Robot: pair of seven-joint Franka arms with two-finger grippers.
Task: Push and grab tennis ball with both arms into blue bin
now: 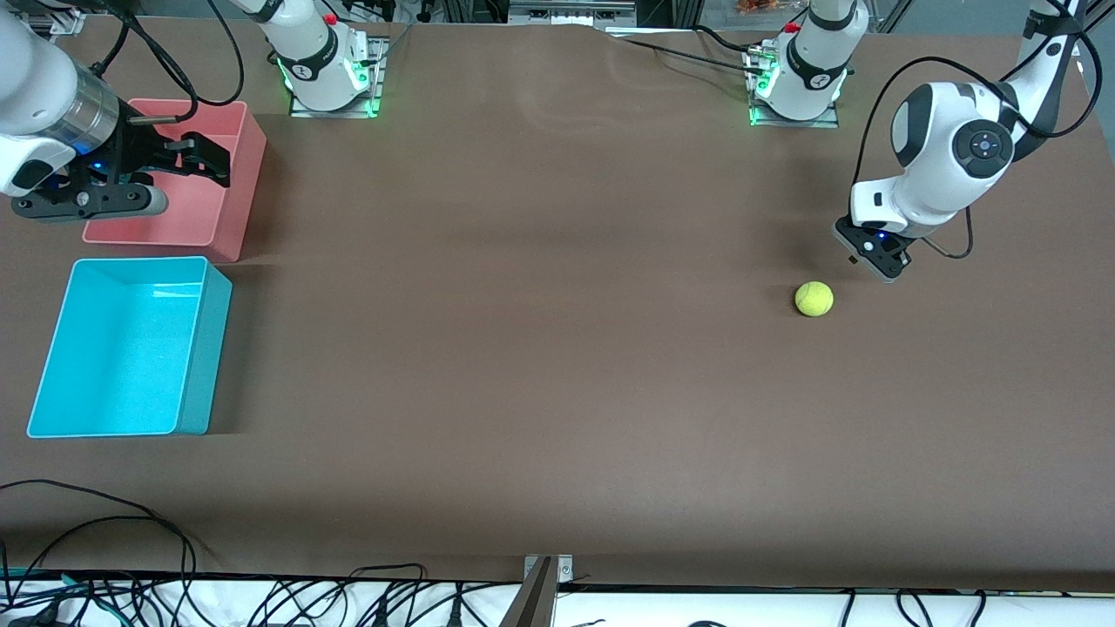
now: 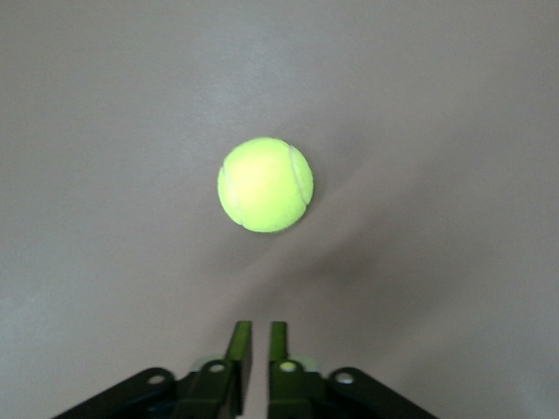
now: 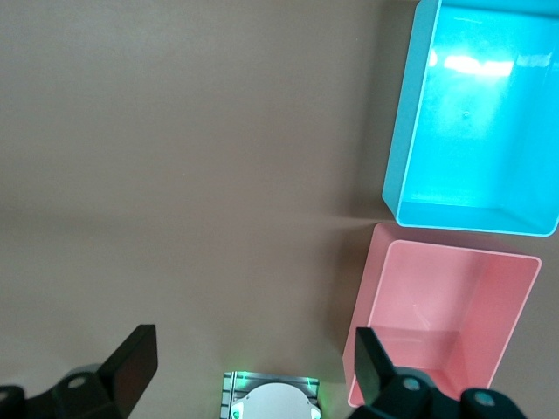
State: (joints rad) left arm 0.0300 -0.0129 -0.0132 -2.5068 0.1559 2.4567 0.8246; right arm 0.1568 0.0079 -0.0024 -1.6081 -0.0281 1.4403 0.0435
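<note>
Tennis ball (image 1: 814, 299) on table | L gripper (image 1: 874, 255) pinched empty, ~2 o'clock of it | R gripper (image 1: 187, 157) wide over pink bin (image 1: 228, 178), waiting | step: push; I nudge it twd blue bin (image 1: 202, 366).

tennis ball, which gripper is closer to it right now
Left. The left gripper, fingers shut, is higher than the tennis ball and off to its back right, not touching it. The right gripper, open, hangs over the pink bin at the right arm's end of the table.
</note>
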